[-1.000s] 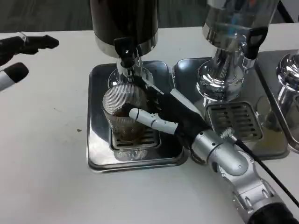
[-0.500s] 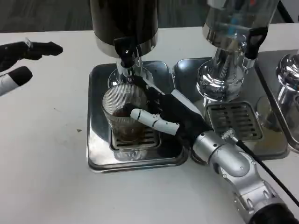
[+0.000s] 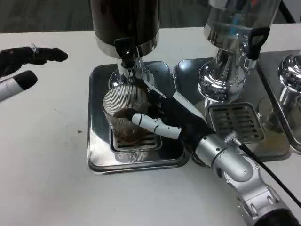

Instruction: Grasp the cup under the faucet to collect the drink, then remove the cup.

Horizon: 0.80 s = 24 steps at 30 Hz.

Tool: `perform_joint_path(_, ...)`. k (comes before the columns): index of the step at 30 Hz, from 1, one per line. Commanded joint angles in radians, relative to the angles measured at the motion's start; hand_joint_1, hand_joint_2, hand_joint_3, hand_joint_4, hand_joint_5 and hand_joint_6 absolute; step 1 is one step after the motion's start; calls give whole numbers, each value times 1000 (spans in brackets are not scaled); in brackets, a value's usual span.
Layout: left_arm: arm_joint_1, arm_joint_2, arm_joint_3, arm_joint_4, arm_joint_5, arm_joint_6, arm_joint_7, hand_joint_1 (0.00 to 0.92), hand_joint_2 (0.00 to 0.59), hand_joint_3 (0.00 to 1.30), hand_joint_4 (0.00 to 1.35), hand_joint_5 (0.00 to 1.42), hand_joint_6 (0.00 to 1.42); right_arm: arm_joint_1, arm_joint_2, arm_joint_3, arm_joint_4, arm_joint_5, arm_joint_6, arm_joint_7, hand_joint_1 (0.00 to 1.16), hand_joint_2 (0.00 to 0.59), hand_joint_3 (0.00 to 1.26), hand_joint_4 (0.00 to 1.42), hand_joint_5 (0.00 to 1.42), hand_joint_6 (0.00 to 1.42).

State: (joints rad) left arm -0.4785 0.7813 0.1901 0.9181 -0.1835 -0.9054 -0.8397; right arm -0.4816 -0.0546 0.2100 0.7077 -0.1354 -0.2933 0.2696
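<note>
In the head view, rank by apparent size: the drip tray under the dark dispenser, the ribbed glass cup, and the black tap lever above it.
1. drip tray
2. cup
3. tap lever

Three drink dispensers stand in a row: a dark one (image 3: 124,23) at 12 o'clock, a clear one (image 3: 235,28) at 1 o'clock, and a chrome one (image 3: 290,70) at 3 o'clock (mostly cropped). One ribbed cup (image 3: 126,115). Two hands: left (image 3: 23,63), right (image 3: 169,117).
</note>
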Motion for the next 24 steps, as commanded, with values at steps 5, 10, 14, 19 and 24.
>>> perform_joint_path(5, -12, 17, -11, 11, 16, 6, -9, 0, 80, 348, 265, 190, 203, 28, -21, 12, -24, -25, 10, 5, 459, 199, 0, 0, 0, 49)
perform_joint_path(10, -17, 18, -14, 13, 17, 6, -10, 0, 80, 348, 267, 190, 203, 32, -28, 22, -37, -48, 12, -8, 466, 199, 0, 0, 0, 57)
perform_joint_path(14, -20, 19, -17, 15, 18, 7, -9, 0, 81, 353, 272, 190, 203, 35, -30, 28, -50, -65, 18, -23, 489, 195, 0, 0, 0, 64)
perform_joint_path(19, -25, 21, -18, 19, 20, 8, -9, 0, 82, 355, 274, 190, 203, 41, -33, 38, -67, -95, 26, -48, 493, 195, 0, 0, 0, 64)
perform_joint_path(24, -30, 21, -21, 21, 22, 9, -11, 0, 83, 359, 275, 196, 203, 50, -30, 43, -88, -119, 42, -78, 499, 203, 0, 0, 0, 65)
